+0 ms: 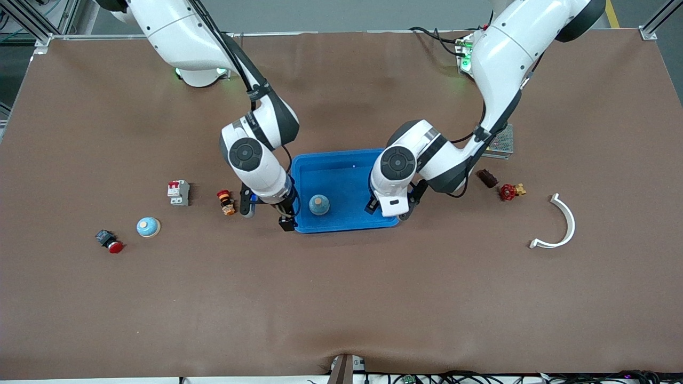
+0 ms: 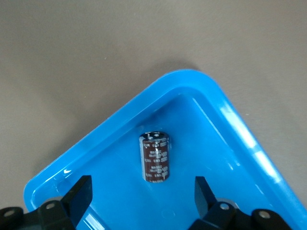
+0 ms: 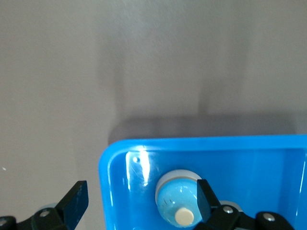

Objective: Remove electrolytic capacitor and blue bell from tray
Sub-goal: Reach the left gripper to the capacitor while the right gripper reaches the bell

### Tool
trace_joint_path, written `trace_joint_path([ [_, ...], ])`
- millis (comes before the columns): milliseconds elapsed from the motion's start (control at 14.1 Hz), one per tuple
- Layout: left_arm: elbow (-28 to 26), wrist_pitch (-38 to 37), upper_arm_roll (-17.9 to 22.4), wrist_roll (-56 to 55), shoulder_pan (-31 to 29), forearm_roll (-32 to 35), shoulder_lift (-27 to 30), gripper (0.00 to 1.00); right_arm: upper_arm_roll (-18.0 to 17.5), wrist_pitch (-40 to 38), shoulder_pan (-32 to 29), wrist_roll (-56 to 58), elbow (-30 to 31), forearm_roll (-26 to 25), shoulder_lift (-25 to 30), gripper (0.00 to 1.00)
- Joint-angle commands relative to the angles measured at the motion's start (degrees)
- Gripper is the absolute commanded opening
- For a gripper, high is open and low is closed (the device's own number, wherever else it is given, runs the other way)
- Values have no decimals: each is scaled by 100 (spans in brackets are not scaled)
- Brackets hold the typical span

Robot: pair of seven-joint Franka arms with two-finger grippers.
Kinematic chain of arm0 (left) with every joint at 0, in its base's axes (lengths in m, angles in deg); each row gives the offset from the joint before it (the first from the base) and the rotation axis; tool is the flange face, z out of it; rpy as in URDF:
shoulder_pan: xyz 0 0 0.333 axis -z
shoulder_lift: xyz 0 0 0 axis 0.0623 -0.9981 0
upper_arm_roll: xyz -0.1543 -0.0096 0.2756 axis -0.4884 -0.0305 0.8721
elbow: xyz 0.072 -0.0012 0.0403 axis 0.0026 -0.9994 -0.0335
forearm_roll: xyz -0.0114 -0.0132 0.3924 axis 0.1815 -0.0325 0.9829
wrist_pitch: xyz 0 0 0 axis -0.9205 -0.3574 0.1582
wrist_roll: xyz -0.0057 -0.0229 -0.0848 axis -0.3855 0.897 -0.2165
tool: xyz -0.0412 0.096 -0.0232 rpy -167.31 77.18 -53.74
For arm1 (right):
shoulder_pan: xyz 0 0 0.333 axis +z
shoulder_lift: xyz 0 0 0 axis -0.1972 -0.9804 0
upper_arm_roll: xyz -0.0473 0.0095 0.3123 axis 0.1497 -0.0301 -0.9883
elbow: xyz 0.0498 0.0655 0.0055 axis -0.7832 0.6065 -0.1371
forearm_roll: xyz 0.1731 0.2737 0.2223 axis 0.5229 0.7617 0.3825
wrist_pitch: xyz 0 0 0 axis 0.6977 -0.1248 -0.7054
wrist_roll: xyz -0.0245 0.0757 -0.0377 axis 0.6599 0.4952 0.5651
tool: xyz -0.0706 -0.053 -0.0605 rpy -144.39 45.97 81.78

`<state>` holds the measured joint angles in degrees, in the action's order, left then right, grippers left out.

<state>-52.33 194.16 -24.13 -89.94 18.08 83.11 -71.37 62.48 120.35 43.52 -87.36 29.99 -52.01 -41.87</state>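
Front view: 2 arms reach over the blue tray [image 1: 341,165]; the blue bell [image 1: 319,204] sits inside, not yet lifted.

Left wrist view: the left gripper [image 2: 144,194] is spread wide above the electrolytic capacitor [image 2: 154,156] lying on its side; next it must descend and close.

Right wrist view: the right gripper [image 3: 141,201] hangs open, straddling the tray's corner, the bell by 1 finger.

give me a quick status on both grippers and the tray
Left gripper open, over the capacitor in the tray. Right gripper open, over the tray's edge beside the bell. Both items in the tray, nothing held.
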Motion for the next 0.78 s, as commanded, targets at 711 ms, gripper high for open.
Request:
trace_joint_path([
  [711, -35, 440, 133, -246, 113, 146, -337, 59, 96, -64, 573, -454, -299, -172, -532, 100],
])
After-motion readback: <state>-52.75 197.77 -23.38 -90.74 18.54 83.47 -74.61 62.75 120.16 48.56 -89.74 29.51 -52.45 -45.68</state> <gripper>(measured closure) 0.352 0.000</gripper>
